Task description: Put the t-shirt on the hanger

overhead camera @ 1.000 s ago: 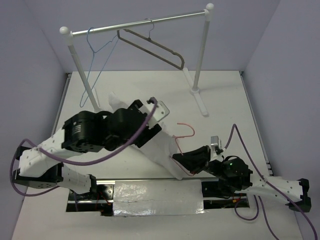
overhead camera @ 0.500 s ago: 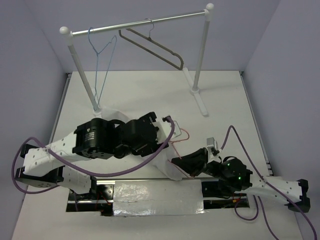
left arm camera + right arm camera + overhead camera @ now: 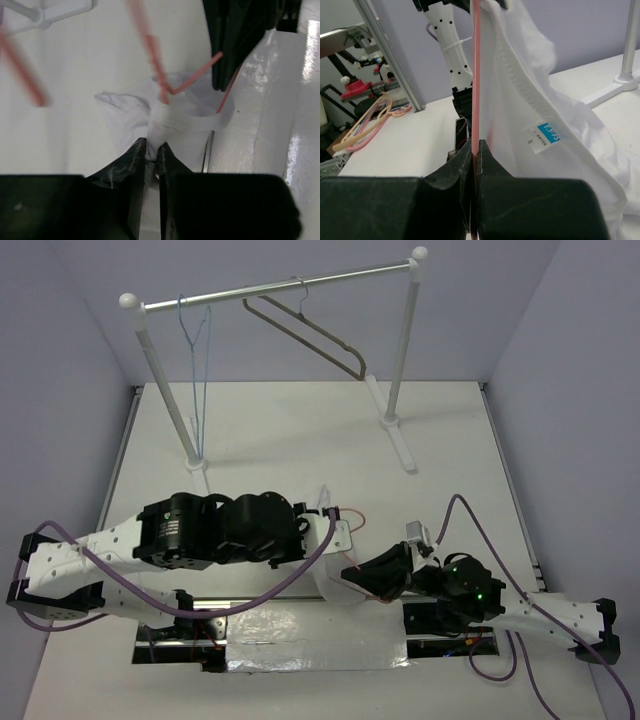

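The white t-shirt (image 3: 328,585) is bunched between my two grippers near the table's front edge, mostly hidden under the arms. My left gripper (image 3: 152,150) is shut on a fold of the t-shirt (image 3: 185,131). The pink-red wire hanger (image 3: 156,60) runs through the cloth above that fold. My right gripper (image 3: 475,146) is shut on the hanger (image 3: 475,75), whose wire stands upright. The t-shirt (image 3: 535,95) drapes just right of the wire, its blue neck label (image 3: 546,134) facing the camera. From above, a short bit of hanger (image 3: 358,518) shows beside the left gripper (image 3: 338,532), with the right gripper (image 3: 352,576) just below.
A white clothes rack (image 3: 290,285) stands at the back, its foot (image 3: 400,445) on the right half of the table. A light-blue wire hanger (image 3: 195,360) and a grey-brown hanger (image 3: 312,337) hang on it. A foil strip (image 3: 315,650) lies between the arm bases.
My left gripper has come down toward the front edge and closed on the t-shirt, which is now bunched low. The right gripper shifted slightly nearer. The blue hanger has swung edge-on.
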Controlling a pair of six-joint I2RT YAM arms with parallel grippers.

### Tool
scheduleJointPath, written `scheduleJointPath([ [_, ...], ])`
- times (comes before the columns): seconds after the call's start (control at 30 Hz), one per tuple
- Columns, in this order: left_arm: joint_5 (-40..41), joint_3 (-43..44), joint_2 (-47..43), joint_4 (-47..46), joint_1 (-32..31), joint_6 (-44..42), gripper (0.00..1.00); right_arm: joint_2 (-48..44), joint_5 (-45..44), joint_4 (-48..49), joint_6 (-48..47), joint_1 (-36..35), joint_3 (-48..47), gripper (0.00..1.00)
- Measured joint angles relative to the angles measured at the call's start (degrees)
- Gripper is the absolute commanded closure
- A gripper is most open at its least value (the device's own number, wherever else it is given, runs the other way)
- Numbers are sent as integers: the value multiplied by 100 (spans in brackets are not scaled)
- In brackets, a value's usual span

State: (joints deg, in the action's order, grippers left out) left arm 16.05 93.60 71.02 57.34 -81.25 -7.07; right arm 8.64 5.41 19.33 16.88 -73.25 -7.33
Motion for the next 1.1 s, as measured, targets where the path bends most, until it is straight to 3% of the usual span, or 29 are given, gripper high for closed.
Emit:
scheduleJointPath([
  [0.03,-138,-74,-76,-52,0,-33,87,2,15,26,0,0,0,100],
  [0.07,-289,-166,-151,-52,-2,-33,86,2,7,42,2,2,0,100],
  [0.13,-459,-350,-293,-48,-7,-35,70,13,66,33,-4,9,0,100],
  [0.2,-518,-433,-337,-50,-4,-4,63,48,164,48,-4,4,-4,100],
  [0.3,-566,-544,-330,-76,-7,7,44,83,232,63,-4,7,-15,100],
  [0.5,-702,-708,-334,-81,-7,138,39,87,245,76,-35,7,-35,100],
  [0.53,-723,-719,-339,-79,-7,140,40,94,249,76,-48,7,-44,100],
  [0.63,-791,-752,-367,-81,-4,157,61,136,291,76,-92,7,-94,100],
  [0.67,-831,-752,-374,-83,-4,155,80,149,323,81,-109,7,-107,100],
  [0.7,-879,-754,-378,-98,-4,166,93,164,358,81,-131,7,-114,100],
  [0.73,-911,-754,-380,-107,-4,179,100,179,417,81,-151,0,-122,100],
  [0.83,-1010,-761,-431,-127,-4,160,100,223,474,114,-179,0,-138,100],
  [0.9,-1062,-780,-505,-173,-4,175,100,262,476,140,-181,0,-188,94],
  [1.07,-1008,-1082,-1016,-428,-7,273,100,304,131,111,-66,2,-407,51],
  [1.1,-968,-1154,-1178,-439,-7,271,100,273,-9,63,-9,2,-448,48],
])
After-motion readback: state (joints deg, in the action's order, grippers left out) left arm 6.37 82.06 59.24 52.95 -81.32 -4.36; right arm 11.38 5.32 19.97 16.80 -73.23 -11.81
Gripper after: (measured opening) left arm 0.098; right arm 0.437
